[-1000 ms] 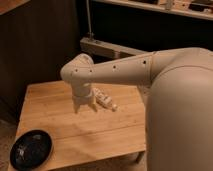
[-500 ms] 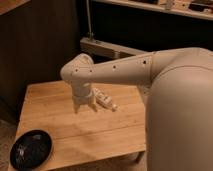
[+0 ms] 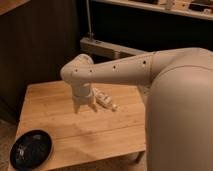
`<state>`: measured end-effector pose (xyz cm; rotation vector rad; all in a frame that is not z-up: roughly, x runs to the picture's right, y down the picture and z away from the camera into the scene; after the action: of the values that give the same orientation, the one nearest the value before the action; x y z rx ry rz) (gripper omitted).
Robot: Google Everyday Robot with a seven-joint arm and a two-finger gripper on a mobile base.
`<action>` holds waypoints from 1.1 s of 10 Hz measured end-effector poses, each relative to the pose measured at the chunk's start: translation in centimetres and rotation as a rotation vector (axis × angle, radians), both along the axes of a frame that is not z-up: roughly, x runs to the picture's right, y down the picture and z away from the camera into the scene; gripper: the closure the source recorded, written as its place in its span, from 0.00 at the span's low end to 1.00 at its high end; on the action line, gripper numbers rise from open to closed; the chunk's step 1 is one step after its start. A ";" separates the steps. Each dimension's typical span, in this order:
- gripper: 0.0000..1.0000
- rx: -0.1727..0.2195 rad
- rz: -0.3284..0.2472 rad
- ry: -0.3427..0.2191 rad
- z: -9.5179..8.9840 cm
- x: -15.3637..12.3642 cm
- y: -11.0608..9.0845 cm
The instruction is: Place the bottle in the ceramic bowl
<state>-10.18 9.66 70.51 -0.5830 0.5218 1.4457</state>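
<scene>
My gripper (image 3: 84,106) hangs spread and empty just beside the bottle (image 3: 105,99), which lies flat on the side opposite the ceramic bowl (image 3: 31,149), long axis pointing away.

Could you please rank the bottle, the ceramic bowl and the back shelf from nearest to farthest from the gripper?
The gripper hangs open over the table.
1. bottle, right beside it.
2. ceramic bowl, table's front corner.
3. back shelf, behind the table.

Your table (image 3: 50,116) is pale, matt wood. At its front-left corner sits the glossy black ceramic bowl (image 3: 31,148); above its middle, your smooth cream gripper (image 3: 84,106) hangs beside the whitish plastic bottle (image 3: 105,100).
</scene>
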 end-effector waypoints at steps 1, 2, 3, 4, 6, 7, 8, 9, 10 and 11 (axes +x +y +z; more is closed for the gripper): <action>0.35 0.000 0.000 0.000 0.0 0.0 0.0; 0.35 0.000 0.000 0.000 0.0 0.0 0.0; 0.35 0.000 0.000 0.000 0.0 0.0 0.0; 0.35 0.000 0.000 0.000 0.0 0.0 0.0; 0.35 0.000 0.000 0.000 0.0 0.0 0.0; 0.35 0.000 0.000 0.000 0.0 0.0 0.0; 0.35 0.001 0.000 0.000 0.0 0.0 0.0; 0.35 0.006 -0.003 0.000 -0.1 0.1 -0.1; 0.35 0.039 -0.015 0.013 -0.2 0.4 -0.8; 0.35 0.072 -0.033 0.018 -0.5 0.6 -1.9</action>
<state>-9.59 7.73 70.05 -0.5026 0.4898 1.4338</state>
